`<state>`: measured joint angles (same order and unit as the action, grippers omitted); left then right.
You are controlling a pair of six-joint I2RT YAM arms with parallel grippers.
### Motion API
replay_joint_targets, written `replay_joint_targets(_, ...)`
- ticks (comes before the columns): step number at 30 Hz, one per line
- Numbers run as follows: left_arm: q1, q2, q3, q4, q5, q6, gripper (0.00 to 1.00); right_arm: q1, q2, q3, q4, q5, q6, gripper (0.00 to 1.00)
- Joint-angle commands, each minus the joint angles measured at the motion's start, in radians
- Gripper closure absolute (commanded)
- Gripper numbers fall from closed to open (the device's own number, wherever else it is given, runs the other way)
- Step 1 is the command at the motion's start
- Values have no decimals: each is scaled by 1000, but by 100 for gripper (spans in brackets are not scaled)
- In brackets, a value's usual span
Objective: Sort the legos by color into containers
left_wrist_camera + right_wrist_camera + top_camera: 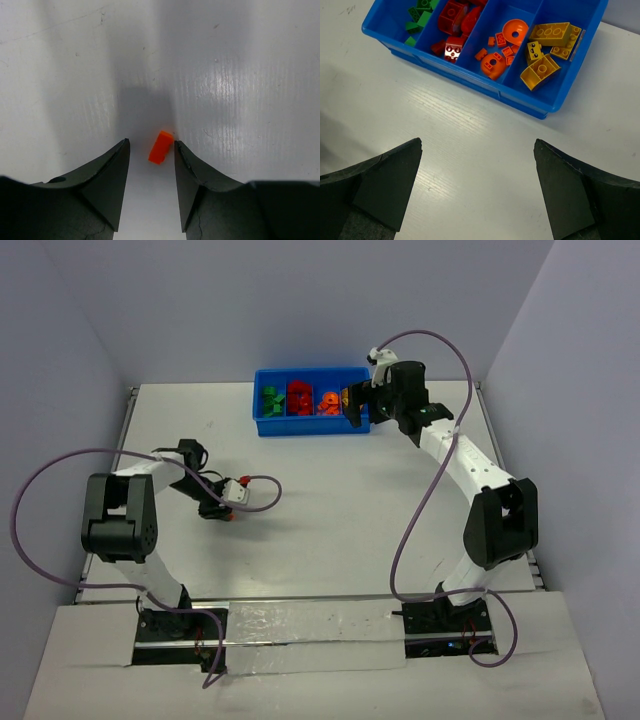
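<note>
A small orange lego (161, 147) lies on the white table between my left gripper's open jaws, touching the right finger (192, 165). My left gripper (150, 141) sits low at the table's left middle (216, 510). The blue tray (470, 80) stands at the back (300, 429). Its compartments hold green legos (420, 15), red legos (452, 25), orange legos (502, 47) and yellow legos (550, 50), left to right. My right gripper (478, 142) is wide open and empty, above the table just in front of the tray's right end (356, 406).
White walls enclose the table at the back and on both sides. Purple cables loop beside each arm. The right arm's wrist covers the tray's right end in the top view.
</note>
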<state>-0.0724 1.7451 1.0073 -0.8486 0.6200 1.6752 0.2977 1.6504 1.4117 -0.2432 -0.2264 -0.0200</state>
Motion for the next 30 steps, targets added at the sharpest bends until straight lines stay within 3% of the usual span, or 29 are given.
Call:
replay_joint_targets(1, -18, 5, 11, 20, -51, 15, 51, -3, -63, 6, -1, 4, -17, 0)
replay_joint_targets(4, -26, 7, 5, 28, -65, 12, 54, -2, -60, 7, -1, 3, -17, 0)
replay_joint_targets(16, -52, -37, -95, 132, -155, 47, 80, -15, -68, 0, -5, 3, -34, 0)
replay_joint_targets(19, -80, -52, -87, 177, -140, -17, 94, -20, -76, -11, -3, 2, -38, 0)
replay_joint_targets(20, -93, -61, -73, 181, -125, -47, 99, -23, -81, -15, -2, 2, -40, 0)
replay_joint_targets(24, -157, -96, 24, 185, -36, -227, 100, -38, -93, -33, -2, -1, -41, 0)
replay_joint_targets(27, -233, -86, 164, 225, 37, -449, 100, -66, -109, -49, -4, -2, -41, 0)
replay_joint_targets(30, -299, -33, 333, 374, 22, -829, 100, -110, -131, -73, -4, -13, -30, 0)
